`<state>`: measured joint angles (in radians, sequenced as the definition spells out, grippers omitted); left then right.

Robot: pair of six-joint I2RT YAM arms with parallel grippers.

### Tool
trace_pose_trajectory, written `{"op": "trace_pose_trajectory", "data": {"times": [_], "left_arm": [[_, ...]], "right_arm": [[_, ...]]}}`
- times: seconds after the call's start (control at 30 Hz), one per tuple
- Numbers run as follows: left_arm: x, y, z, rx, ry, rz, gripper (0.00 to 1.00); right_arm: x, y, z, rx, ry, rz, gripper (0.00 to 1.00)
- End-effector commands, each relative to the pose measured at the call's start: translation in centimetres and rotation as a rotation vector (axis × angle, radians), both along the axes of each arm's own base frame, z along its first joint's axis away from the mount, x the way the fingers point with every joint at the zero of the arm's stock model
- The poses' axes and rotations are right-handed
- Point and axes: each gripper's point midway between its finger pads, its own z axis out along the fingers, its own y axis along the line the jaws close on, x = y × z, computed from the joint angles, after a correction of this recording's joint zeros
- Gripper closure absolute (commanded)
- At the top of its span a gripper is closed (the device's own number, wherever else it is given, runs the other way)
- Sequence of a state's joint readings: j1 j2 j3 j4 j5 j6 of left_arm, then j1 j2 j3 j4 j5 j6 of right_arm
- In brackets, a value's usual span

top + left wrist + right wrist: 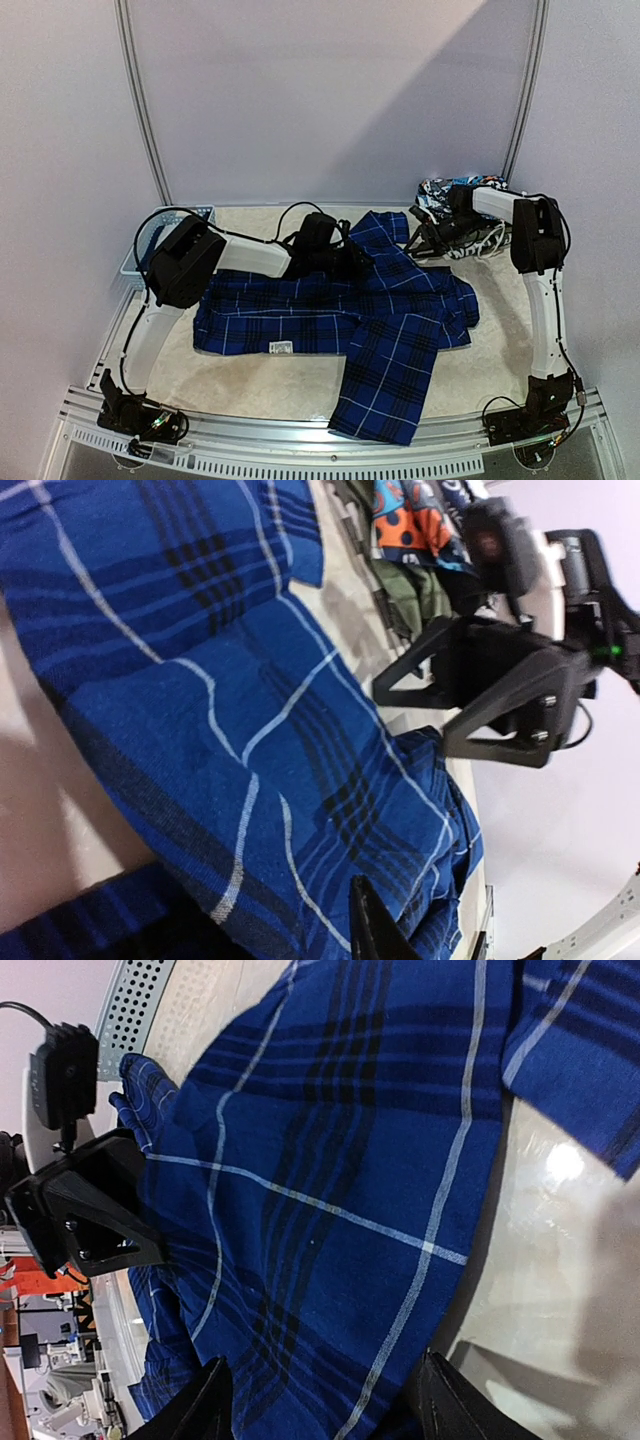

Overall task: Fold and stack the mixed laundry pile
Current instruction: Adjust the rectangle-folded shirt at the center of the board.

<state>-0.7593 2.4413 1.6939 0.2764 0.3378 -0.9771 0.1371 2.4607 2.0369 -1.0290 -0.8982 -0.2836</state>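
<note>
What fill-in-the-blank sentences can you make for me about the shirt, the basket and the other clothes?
The plaid shirt lying spread on the table is mainly ____.
The slotted basket stands on the side of the ____ arm.
The pile of other garments lies beyond the ____ gripper.
Missing words: blue; left; right.

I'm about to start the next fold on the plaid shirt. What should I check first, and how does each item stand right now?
1. Right claw open, astride plaid shirt cloth: ok.
2. Left claw gripping the shirt: cannot tell, tips not clearly shown.
3. Claws apart from each other: ok, gap visible.
4. Sleeve clear of front rail: not ok, its end reaches the rail.
5. Remaining pile out of the fold area: ok, it sits behind the right claw.
</note>
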Motion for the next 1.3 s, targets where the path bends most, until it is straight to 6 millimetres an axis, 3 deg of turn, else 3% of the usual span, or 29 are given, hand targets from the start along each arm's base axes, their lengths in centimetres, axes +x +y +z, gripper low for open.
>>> {"op": "trace_pose_trajectory", "data": {"times": [0.0, 0.37, 0.5, 0.67, 0.87, 1.1, 1.27], "left_arm": [[0.9, -0.1, 0.8, -0.046, -0.024, -0.005, 0.78], [0.7, 0.0, 0.6, -0.062, -0.017, -0.001, 0.80], [0.7, 0.1, 0.5, -0.059, -0.014, -0.001, 0.80], [0.7, 0.0, 0.4, -0.054, -0.014, -0.004, 0.80], [0.6, 0.2, 0.8, -0.044, -0.021, -0.010, 0.81], [-0.1, 0.7, 1.3, -0.021, -0.029, -0.028, 0.89], [-1.1, 1.2, 1.4, -0.021, -0.005, -0.045, 0.93]], "right_arm": [[-0.5, 0.4, -1.3, 0.007, 0.063, -0.008, 0.37], [0.7, -0.2, -2.3, -0.065, 0.068, -0.064, 0.36], [0.2, 0.5, -3.0, -0.018, 0.122, -0.053, 0.43], [-0.2, 1.6, -1.4, 0.095, 0.134, -0.029, 0.61], [-0.4, 1.7, 0.2, 0.133, 0.108, -0.016, 0.90], [-1.5, 1.4, 4.1, 0.120, -0.002, 0.006, 0.95], [-4.1, 1.0, 4.7, 0.116, 0.018, 0.017, 0.97]]}}
